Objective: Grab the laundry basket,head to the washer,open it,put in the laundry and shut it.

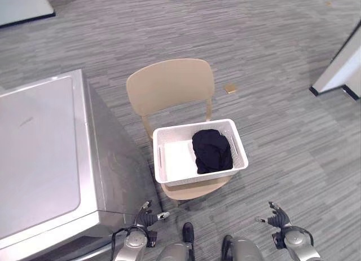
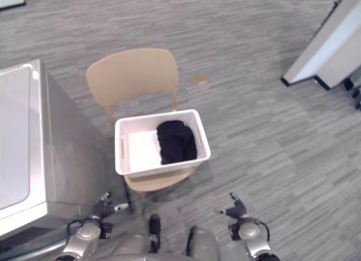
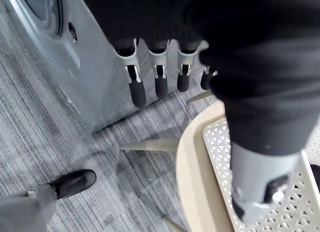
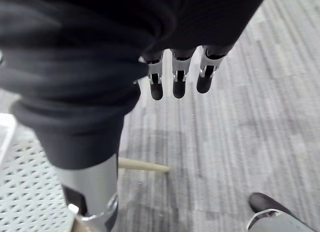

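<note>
A white perforated laundry basket [image 1: 167,138] stands on the seat of a tan chair [image 1: 169,83]. Inside it lies a black garment [image 1: 212,150]. The silver washer [image 1: 39,154] stands to the chair's left, its front and door [image 3: 47,11] seen in the left wrist view. My left hand [image 1: 148,215] hangs low beside the washer's front corner, fingers [image 3: 137,91] straight, holding nothing. My right hand [image 1: 276,216] hangs low to the right of the chair, fingers [image 4: 175,86] straight and empty. Both hands are well short of the basket.
Grey carpet floor surrounds the chair. A small tan scrap [image 1: 229,88] lies on the floor right of the chair. A white panel with a dark base [image 1: 338,66] stands at the far right. A pale board [image 1: 22,4] lies at the top left.
</note>
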Available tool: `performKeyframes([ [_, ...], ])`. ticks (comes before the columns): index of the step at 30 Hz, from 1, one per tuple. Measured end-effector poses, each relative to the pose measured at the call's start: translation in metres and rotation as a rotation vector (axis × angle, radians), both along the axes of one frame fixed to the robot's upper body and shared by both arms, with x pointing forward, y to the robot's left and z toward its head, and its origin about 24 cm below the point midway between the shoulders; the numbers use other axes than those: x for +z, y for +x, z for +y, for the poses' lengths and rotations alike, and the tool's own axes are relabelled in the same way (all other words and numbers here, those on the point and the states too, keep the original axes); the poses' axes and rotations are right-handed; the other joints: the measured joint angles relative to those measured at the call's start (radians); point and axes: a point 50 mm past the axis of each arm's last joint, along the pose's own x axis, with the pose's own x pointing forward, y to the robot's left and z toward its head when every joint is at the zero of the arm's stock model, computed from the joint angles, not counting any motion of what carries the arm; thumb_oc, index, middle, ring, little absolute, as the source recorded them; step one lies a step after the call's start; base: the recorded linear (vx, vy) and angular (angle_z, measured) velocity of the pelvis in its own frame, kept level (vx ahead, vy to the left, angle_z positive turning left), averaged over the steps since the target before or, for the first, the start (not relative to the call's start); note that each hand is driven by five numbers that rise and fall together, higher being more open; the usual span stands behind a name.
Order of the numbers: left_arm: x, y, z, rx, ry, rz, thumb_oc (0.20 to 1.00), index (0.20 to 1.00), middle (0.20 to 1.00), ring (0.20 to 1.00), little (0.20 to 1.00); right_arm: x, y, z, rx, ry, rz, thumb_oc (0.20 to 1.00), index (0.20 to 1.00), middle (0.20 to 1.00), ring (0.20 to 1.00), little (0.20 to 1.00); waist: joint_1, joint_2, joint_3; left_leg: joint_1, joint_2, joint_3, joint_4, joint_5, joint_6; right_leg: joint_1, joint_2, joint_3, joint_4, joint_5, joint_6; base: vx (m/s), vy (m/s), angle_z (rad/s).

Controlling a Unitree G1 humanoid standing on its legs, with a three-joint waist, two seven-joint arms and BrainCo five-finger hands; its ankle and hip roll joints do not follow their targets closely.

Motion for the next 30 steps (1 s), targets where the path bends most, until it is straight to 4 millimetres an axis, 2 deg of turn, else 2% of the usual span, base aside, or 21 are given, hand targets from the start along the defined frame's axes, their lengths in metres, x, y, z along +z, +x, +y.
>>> performKeyframes([
  [1, 0.000, 0.001, -0.002, -0.010, -0.001, -0.001, 1.000, 1.000, 1.000, 1.000, 1.000, 0.003, 0.006, 0.002, 0.007, 0.002, -0.021, 1.000, 1.000, 1.000, 1.000, 1.000, 0.000, -0.007, 0.001, 0.017, -0.003, -0.017, -0.010, 0.008, -0.002, -0.016, 0.029, 0.049, -0.016, -0.004, -0.008, 0.09, -0.104, 0.56],
  [2, -0.001, -0.002, -0.002, -0.012, -0.002, 0.008, 1.000, 1.000, 1.000, 1.000, 1.000, 0.009, 0.014, 0.002, 0.015, 0.000, -0.051, 1.000, 1.000, 1.000, 1.000, 1.000, 0.000, -0.008, 0.001, 0.023, -0.004, -0.040, -0.009, 0.005, 0.002, -0.032, 0.045, 0.070, -0.054, -0.003, -0.006, 0.13, -0.152, 0.63],
  [3, -0.001, 0.001, -0.003, -0.017, -0.001, 0.003, 1.000, 1.000, 1.000, 1.000, 1.000, 0.016, 0.023, 0.001, 0.034, -0.014, -0.083, 1.000, 1.000, 1.000, 1.000, 1.000, 0.007, -0.003, 0.003, 0.024, -0.005, -0.074, -0.009, -0.009, 0.005, -0.063, 0.074, 0.111, -0.075, -0.003, -0.007, 0.08, -0.189, 0.79],
  [4, 0.000, 0.007, -0.004, -0.019, 0.002, -0.004, 1.000, 1.000, 1.000, 1.000, 1.000, 0.027, 0.032, -0.003, 0.097, -0.068, -0.123, 1.000, 1.000, 1.000, 1.000, 1.000, 0.001, 0.016, 0.015, 0.023, 0.009, -0.111, -0.003, -0.013, -0.003, -0.099, 0.111, 0.193, -0.133, 0.006, -0.001, 0.04, -0.151, 0.78],
  [5, -0.001, 0.005, -0.002, -0.015, 0.008, 0.008, 1.000, 1.000, 1.000, 1.000, 1.000, 0.030, 0.035, -0.005, 0.133, -0.099, -0.127, 1.000, 1.000, 1.000, 1.000, 1.000, 0.001, 0.011, 0.016, 0.031, 0.005, -0.113, -0.001, 0.001, -0.023, -0.099, 0.103, 0.177, -0.182, 0.026, 0.008, 0.01, -0.156, 0.83],
  [6, -0.001, 0.004, 0.000, -0.012, 0.015, 0.007, 1.000, 1.000, 1.000, 1.000, 1.000, 0.032, 0.035, -0.006, 0.146, -0.124, -0.133, 1.000, 1.000, 1.000, 1.000, 1.000, 0.008, -0.003, 0.015, 0.049, -0.004, -0.122, -0.006, 0.000, -0.024, -0.096, 0.084, 0.173, -0.211, 0.043, 0.010, 0.03, -0.153, 0.72],
  [7, 0.000, 0.002, 0.002, -0.010, 0.023, 0.005, 1.000, 1.000, 1.000, 1.000, 1.000, 0.036, 0.036, -0.006, 0.183, -0.153, -0.143, 1.000, 1.000, 1.000, 1.000, 1.000, 0.008, -0.014, 0.010, 0.056, -0.016, -0.143, -0.004, -0.015, -0.019, -0.083, 0.055, 0.152, -0.229, 0.075, 0.007, 0.04, -0.171, 0.66],
  [8, 0.000, 0.000, 0.004, -0.002, 0.026, -0.002, 1.000, 1.000, 1.000, 1.000, 1.000, 0.042, 0.039, -0.005, 0.236, -0.188, -0.161, 1.000, 1.000, 1.000, 1.000, 1.000, 0.014, -0.020, 0.005, 0.065, -0.016, -0.156, -0.005, -0.027, -0.028, -0.076, 0.045, 0.124, -0.235, 0.128, 0.000, 0.03, -0.166, 0.51],
  [9, 0.000, -0.003, 0.006, 0.002, 0.030, -0.001, 1.000, 1.000, 1.000, 1.000, 1.000, 0.047, 0.043, -0.004, 0.271, -0.213, -0.179, 1.000, 1.000, 1.000, 1.000, 1.000, 0.027, -0.021, 0.004, 0.066, -0.012, -0.164, -0.004, -0.036, -0.035, -0.068, 0.046, 0.111, -0.248, 0.161, -0.007, 0.04, -0.202, 0.37],
  [10, 0.000, -0.008, 0.011, 0.005, 0.042, 0.005, 1.000, 1.000, 1.000, 1.000, 1.000, 0.060, 0.058, 0.001, 0.368, -0.275, -0.224, 1.000, 1.000, 1.000, 1.000, 1.000, 0.044, -0.004, -0.006, 0.049, 0.029, -0.180, -0.003, -0.058, -0.060, -0.041, 0.074, 0.063, -0.322, 0.194, -0.016, 0.03, -0.146, 0.34],
  [12, -0.001, -0.013, 0.015, 0.008, 0.051, 0.018, 1.000, 1.000, 1.000, 1.000, 1.000, 0.074, 0.071, 0.005, 0.436, -0.325, -0.269, 1.000, 1.000, 1.000, 1.000, 1.000, 0.054, 0.008, -0.007, 0.032, 0.070, -0.183, -0.003, -0.050, -0.054, -0.012, 0.095, 0.018, -0.381, 0.215, -0.015, 0.01, -0.104, 0.50],
  [13, 0.000, -0.012, 0.016, 0.003, 0.056, 0.016, 1.000, 1.000, 1.000, 1.000, 1.000, 0.089, 0.082, 0.008, 0.499, -0.382, -0.325, 1.000, 1.000, 1.000, 1.000, 1.000, 0.069, -0.008, -0.006, 0.028, 0.078, -0.189, -0.004, -0.051, -0.071, -0.003, 0.106, -0.012, -0.410, 0.254, -0.033, -0.01, -0.100, 0.54],
  [15, 0.000, -0.010, 0.015, -0.002, 0.056, 0.011, 1.000, 1.000, 1.000, 1.000, 1.000, 0.100, 0.093, 0.011, 0.539, -0.431, -0.368, 1.000, 1.000, 1.000, 1.000, 1.000, 0.075, -0.013, -0.007, 0.012, 0.088, -0.207, 0.005, -0.052, -0.082, 0.009, 0.116, -0.043, -0.444, 0.256, -0.038, -0.02, -0.078, 0.54],
  [17, -0.001, -0.013, 0.015, -0.006, 0.055, 0.020, 1.000, 1.000, 1.000, 1.000, 1.000, 0.112, 0.101, 0.014, 0.568, -0.462, -0.405, 1.000, 1.000, 1.000, 1.000, 1.000, 0.096, -0.012, -0.006, -0.002, 0.076, -0.204, -0.003, -0.046, -0.088, 0.018, 0.120, -0.074, -0.472, 0.259, -0.042, -0.01, -0.049, 0.42],
  [19, -0.002, -0.014, 0.015, -0.005, 0.058, 0.025, 1.000, 1.000, 1.000, 1.000, 1.000, 0.118, 0.107, 0.019, 0.614, -0.502, -0.429, 1.000, 1.000, 1.000, 1.000, 1.000, 0.098, -0.014, -0.005, -0.019, 0.067, -0.210, -0.004, -0.033, -0.099, 0.025, 0.123, -0.107, -0.500, 0.273, -0.055, 0.01, -0.027, 0.47],
  [21, -0.002, -0.015, 0.014, -0.014, 0.058, 0.027, 1.000, 1.000, 1.000, 1.000, 1.000, 0.113, 0.111, 0.022, 0.650, -0.552, -0.405, 1.000, 1.000, 1.000, 1.000, 1.000, 0.110, -0.007, 0.005, -0.029, 0.066, -0.238, -0.018, -0.013, -0.109, 0.042, 0.123, -0.156, -0.527, 0.283, -0.056, 0.01, -0.007, 0.57],
  [26, 0.002, -0.005, 0.012, -0.019, 0.071, -0.008, 1.000, 1.000, 1.000, 1.000, 1.000, 0.108, 0.122, 0.016, 0.650, -0.654, -0.364, 1.000, 1.000, 1.000, 1.000, 1.000, 0.149, 0.015, 0.047, -0.080, 0.048, -0.287, -0.020, -0.001, -0.123, 0.015, 0.108, -0.192, -0.540, 0.284, -0.057, -0.01, 0.027, 0.34],
  [29, 0.010, 0.012, 0.012, -0.029, 0.087, -0.058, 1.000, 1.000, 1.000, 1.000, 1.000, 0.114, 0.135, 0.009, 0.600, -0.715, -0.368, 1.000, 1.000, 1.000, 1.000, 1.000, 0.159, 0.032, 0.087, -0.128, 0.034, -0.311, -0.005, 0.011, -0.126, -0.034, 0.085, -0.214, -0.514, 0.284, -0.058, -0.01, 0.029, 0.28],
  [30, 0.013, 0.018, 0.011, -0.030, 0.089, -0.078, 1.000, 1.000, 1.000, 1.000, 1.000, 0.117, 0.138, 0.006, 0.589, -0.727, -0.367, 1.000, 1.000, 1.000, 1.000, 1.000, 0.160, 0.036, 0.103, -0.133, 0.028, -0.317, -0.005, 0.013, -0.127, -0.037, 0.079, -0.221, -0.512, 0.294, -0.071, -0.02, 0.022, 0.24],
])
